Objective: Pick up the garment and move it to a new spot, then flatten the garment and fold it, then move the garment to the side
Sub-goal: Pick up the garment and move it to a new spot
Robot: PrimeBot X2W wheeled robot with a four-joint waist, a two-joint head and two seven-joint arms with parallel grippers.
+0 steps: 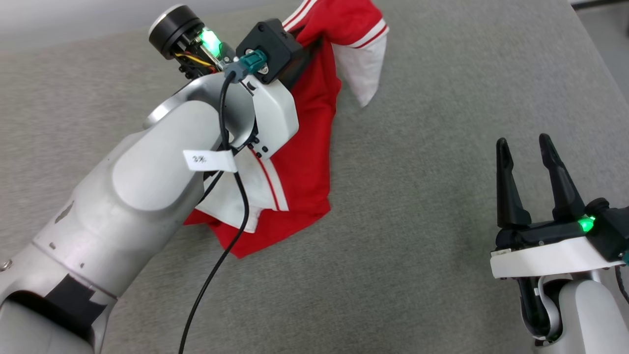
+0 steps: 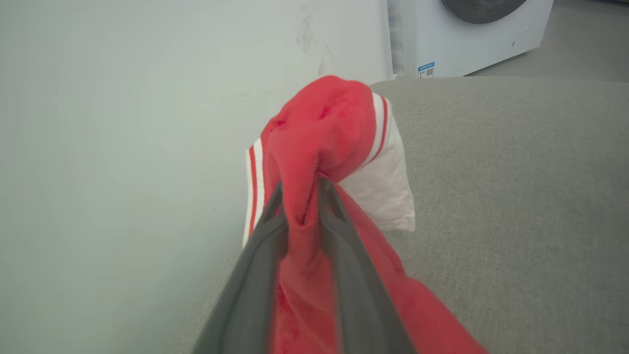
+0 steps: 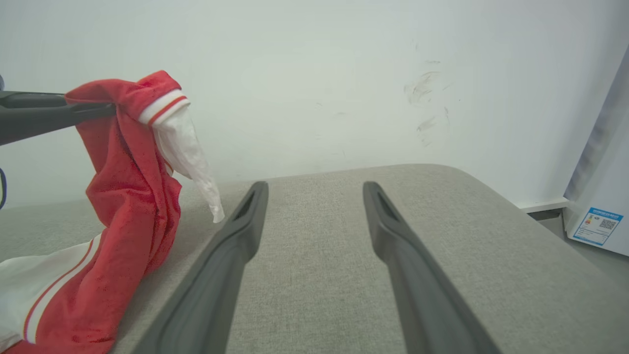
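Observation:
The garment (image 1: 304, 162), red with white sleeves and striped trim, hangs bunched from my left gripper (image 1: 307, 49) at the far middle of the grey padded surface (image 1: 417, 236). Its lower part still rests crumpled on the surface beneath my left forearm. In the left wrist view, the left gripper (image 2: 300, 189) pinches a fold of the garment (image 2: 324, 128) between its dark fingers. My right gripper (image 1: 526, 145) stands open at the lower right, well clear of the cloth. In the right wrist view, the right gripper (image 3: 314, 189) holds nothing, and the garment (image 3: 132, 196) hangs off to its left.
A pale wall runs along the far edge of the padded surface (image 3: 442, 236). A white washing machine (image 2: 467, 34) stands beyond the far right corner. A black cable (image 1: 231, 236) dangles from my left wrist over the garment's lower part.

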